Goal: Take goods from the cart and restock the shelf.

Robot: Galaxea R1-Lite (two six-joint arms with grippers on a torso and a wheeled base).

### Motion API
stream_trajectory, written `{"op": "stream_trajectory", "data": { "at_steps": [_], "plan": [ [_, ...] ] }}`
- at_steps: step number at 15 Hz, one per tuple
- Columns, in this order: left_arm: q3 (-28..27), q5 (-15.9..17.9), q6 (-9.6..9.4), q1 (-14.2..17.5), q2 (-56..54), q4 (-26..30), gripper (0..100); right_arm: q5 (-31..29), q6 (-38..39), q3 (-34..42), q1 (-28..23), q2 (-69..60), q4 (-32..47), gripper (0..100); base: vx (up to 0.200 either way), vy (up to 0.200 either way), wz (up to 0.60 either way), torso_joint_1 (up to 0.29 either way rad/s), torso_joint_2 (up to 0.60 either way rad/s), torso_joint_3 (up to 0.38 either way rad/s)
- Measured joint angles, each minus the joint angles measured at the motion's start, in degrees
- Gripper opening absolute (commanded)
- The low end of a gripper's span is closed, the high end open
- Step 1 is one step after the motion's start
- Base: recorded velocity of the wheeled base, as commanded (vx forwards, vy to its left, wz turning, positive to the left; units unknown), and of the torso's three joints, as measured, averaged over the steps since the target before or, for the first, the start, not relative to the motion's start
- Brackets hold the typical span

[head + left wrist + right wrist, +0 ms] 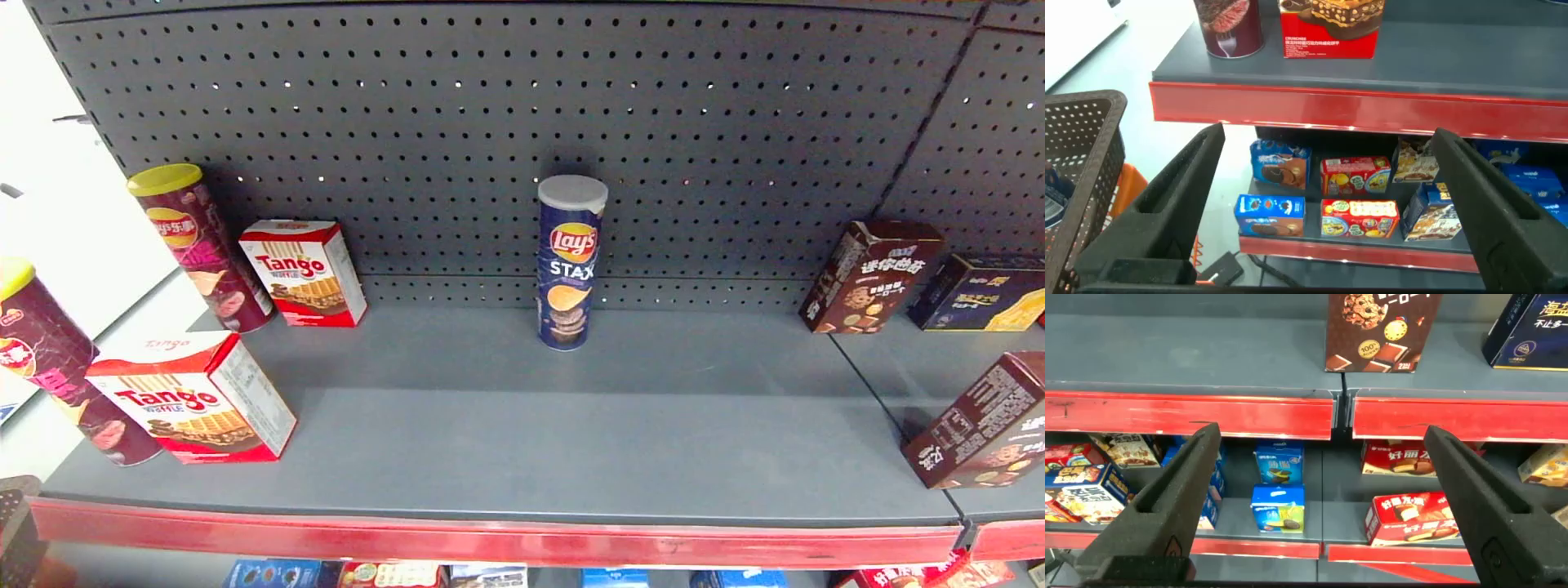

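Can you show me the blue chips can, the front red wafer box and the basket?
blue chips can [571, 261]: head view, on its label's middle.
front red wafer box [196, 404]: head view, on its front face.
basket [1078, 171]: left wrist view, on its mesh wall.

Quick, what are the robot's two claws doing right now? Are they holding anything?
Left gripper: open, holding nothing.
Right gripper: open, holding nothing.

Can [571, 261] mid shelf [571, 441], wafer boxes [304, 273] left
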State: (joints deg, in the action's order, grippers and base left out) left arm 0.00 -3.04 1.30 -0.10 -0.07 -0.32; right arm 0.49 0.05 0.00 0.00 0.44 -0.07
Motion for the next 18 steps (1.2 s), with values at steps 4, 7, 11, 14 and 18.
{"op": "stream_trajectory", "data": {
  "at_steps": [4,7,11,14,18],
  "plan": [
    [0.0,0.02,0.0,0.02,0.0,-0.09,100,-0.09,-0.05,0.0,0.0,0.0,0.0,100,0.0,0.0,0.6,0.0,0.0,0.002],
    [0.0,-0.02,0.0,-0.04,0.0,-0.01,100,-0.06,-0.05,0.0,-0.02,0.0,-0.02,100,0.0,0.0,0.6,0.001,0.0,0.002],
    [0.0,0.0,0.02,0.0,0.0,-0.01,100,-0.05,-0.05,0.0,0.0,0.0,-0.02,100,0.0,0.0,0.6,0.004,0.0,0.0],
    [0.0,-0.02,-0.05,0.0,0.0,-0.06,100,-0.05,-0.05,0.0,0.0,0.02,0.05,100,0.0,0.0,0.0,0.0,0.0,0.0],
    [-0.02,0.09,-0.09,-0.01,0.0,0.07,100,-0.02,-0.05,0.0,-0.02,0.0,-0.04,100,0.0,0.0,0.0,0.0,0.0,0.0]
  ]
}}
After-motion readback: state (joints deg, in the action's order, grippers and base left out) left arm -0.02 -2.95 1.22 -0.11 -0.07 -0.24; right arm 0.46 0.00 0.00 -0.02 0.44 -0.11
